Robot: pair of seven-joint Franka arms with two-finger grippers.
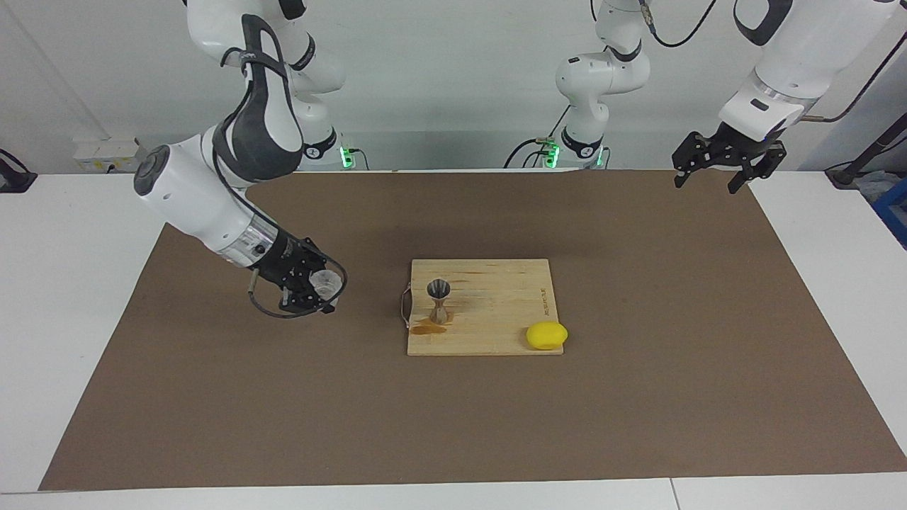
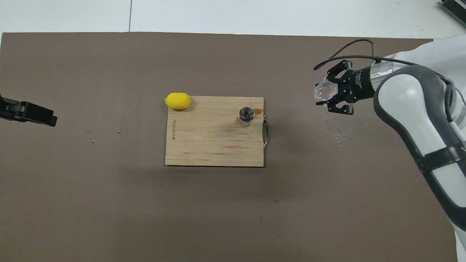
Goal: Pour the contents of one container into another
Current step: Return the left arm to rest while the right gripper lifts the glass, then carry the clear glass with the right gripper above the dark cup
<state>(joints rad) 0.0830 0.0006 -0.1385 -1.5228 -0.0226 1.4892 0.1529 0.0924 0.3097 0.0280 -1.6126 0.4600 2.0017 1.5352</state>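
Brown matting covers the surface; on its wooden cutting board [image 1: 489, 312] stands the shiny steel hourglass jigger [image 1: 438, 300]. Right hand [image 1: 317, 287] grips the small clear faceted glass cup [image 1: 327, 283] above the mat beside the board. Left hand [image 1: 730, 164] hangs open, empty.

A wooden cutting board [image 1: 496, 312] lies mid-table on a brown mat [image 1: 638, 397]. A yellow lemon [image 1: 546, 335] rests at one board corner.

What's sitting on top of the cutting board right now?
On the cutting board: the steel jigger upright near the handle end, a brown spill beside its base, and a lemon overhanging one corner. The jigger's contents cannot be seen.
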